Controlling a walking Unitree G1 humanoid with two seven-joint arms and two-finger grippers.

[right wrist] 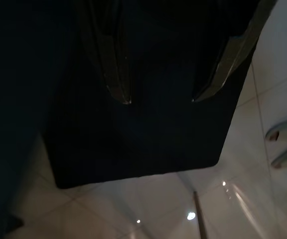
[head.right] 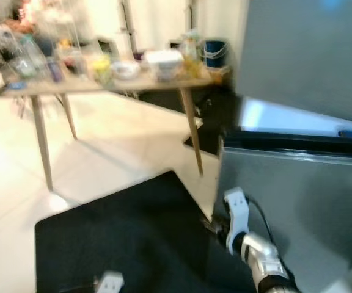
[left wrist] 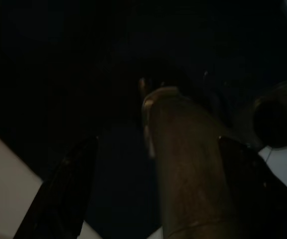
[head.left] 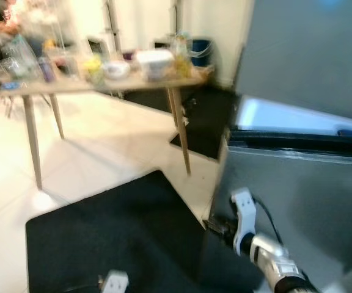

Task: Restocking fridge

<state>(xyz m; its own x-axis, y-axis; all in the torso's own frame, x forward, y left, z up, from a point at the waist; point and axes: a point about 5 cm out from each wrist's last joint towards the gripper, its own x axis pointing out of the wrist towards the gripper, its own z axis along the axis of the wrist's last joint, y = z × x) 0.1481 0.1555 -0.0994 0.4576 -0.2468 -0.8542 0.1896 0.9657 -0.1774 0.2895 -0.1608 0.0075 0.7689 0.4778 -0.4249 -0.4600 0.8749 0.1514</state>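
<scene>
Wooden table (head.left: 72, 89) with blurred bowls and bottles, beside grey fridge (head.left: 298, 177).

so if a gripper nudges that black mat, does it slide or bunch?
The mat looks thin and lies flat, so probably floppy. It lies on glossy tile, so it may slide. Its corner looks easiest to fold.
</scene>
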